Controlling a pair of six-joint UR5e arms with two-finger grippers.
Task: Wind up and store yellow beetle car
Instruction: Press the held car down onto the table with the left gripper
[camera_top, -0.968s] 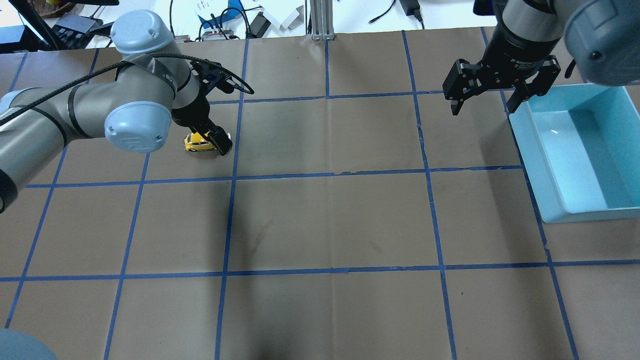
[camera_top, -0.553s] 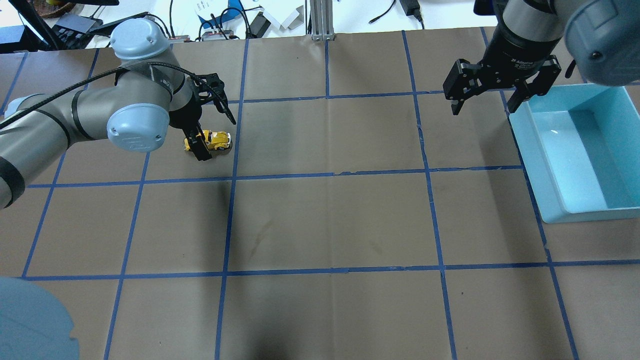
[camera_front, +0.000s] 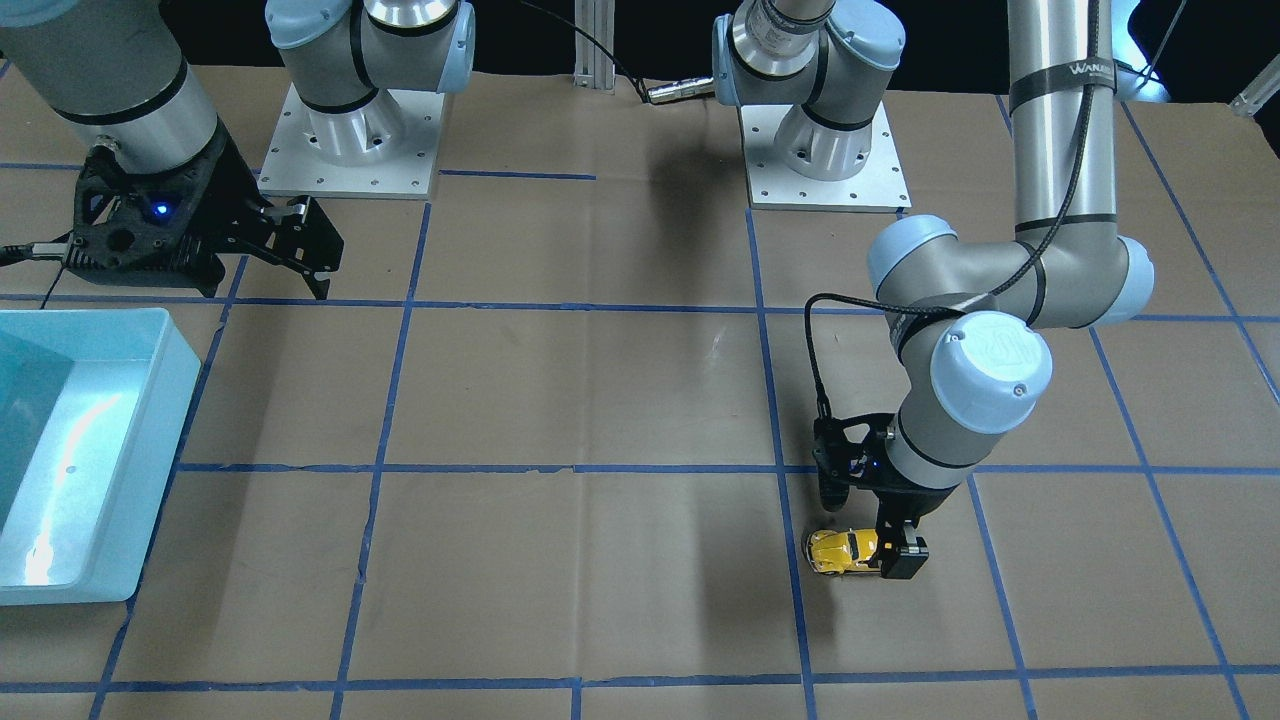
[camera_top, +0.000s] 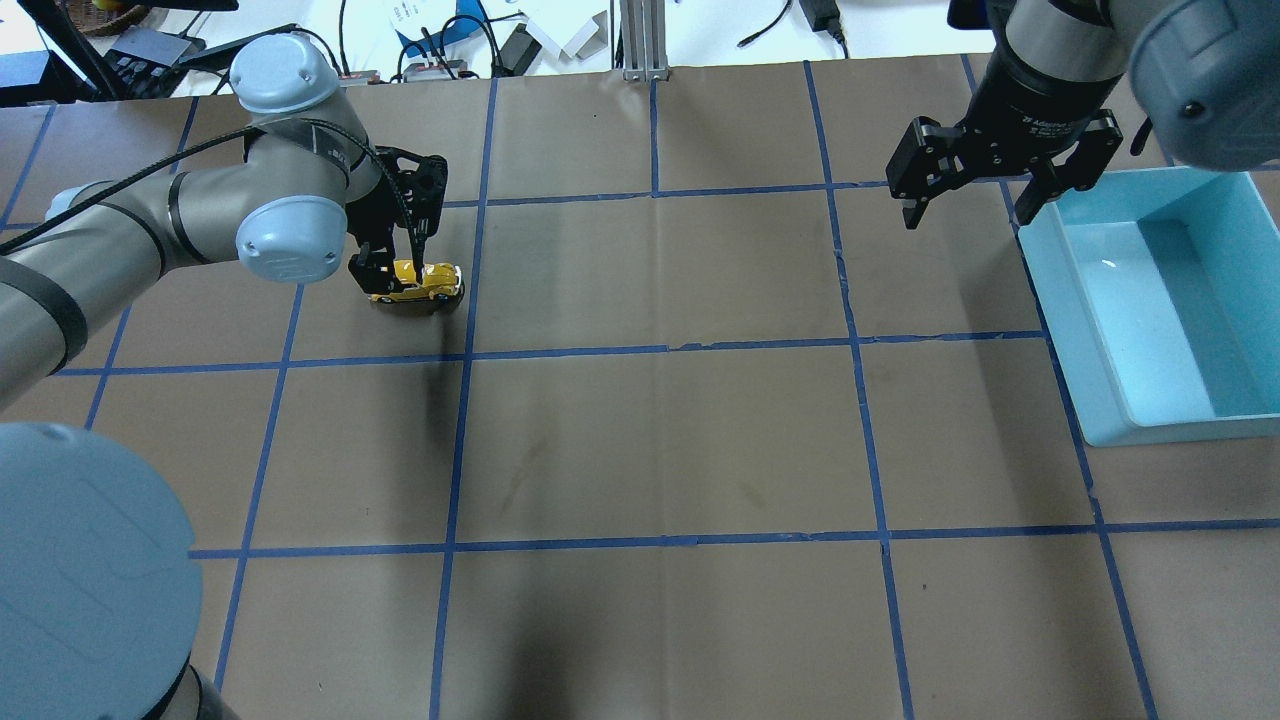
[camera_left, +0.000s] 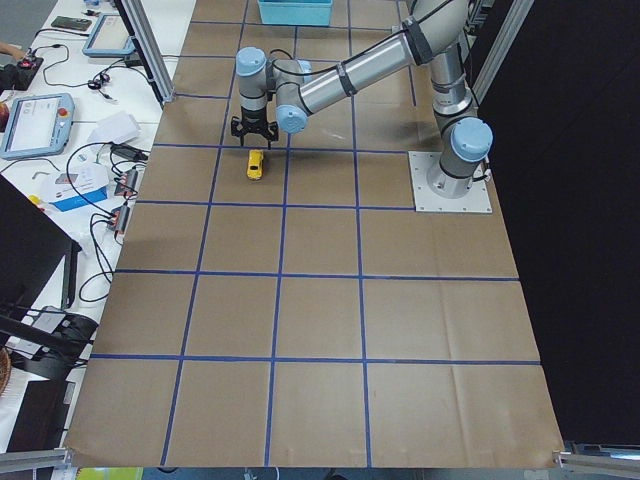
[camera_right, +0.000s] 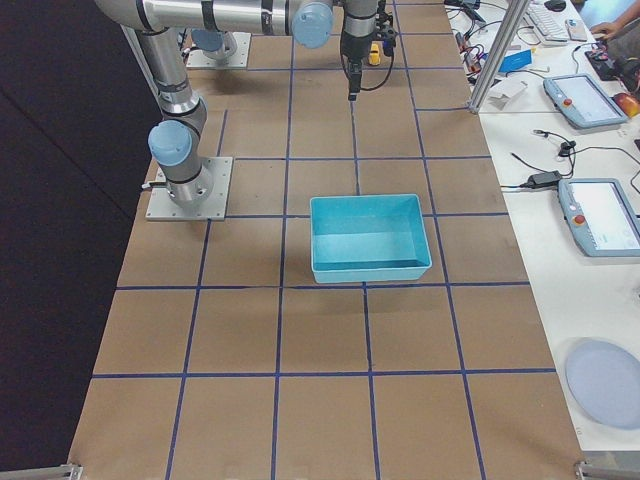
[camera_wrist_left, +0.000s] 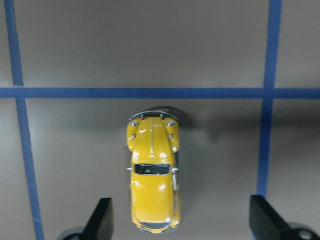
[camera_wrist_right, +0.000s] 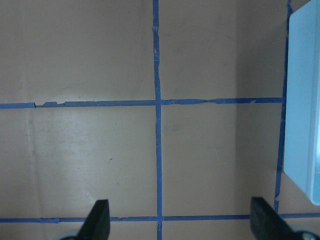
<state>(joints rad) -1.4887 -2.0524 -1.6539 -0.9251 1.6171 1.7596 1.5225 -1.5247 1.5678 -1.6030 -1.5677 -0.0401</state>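
The yellow beetle car (camera_top: 422, 282) stands on its wheels on the brown table; it also shows in the front view (camera_front: 843, 551) and the left side view (camera_left: 255, 165). My left gripper (camera_top: 392, 272) is low above the table, open, with its fingers on either side of the car's rear end. In the left wrist view the car (camera_wrist_left: 152, 175) lies between the two fingertips (camera_wrist_left: 102, 220), nearer the left one, not touching either. My right gripper (camera_top: 965, 214) is open and empty, raised next to the blue bin (camera_top: 1062, 300).
The light blue bin is empty and sits at the table's right edge (camera_front: 170, 400); its wall shows in the right wrist view (camera_wrist_right: 302, 100). Blue tape lines grid the brown table. Cables and devices lie beyond the far edge.
My left gripper has swivelled around the car, its visible finger moving from the car's right side to its left. The car has stayed in place. The right arm has not moved.
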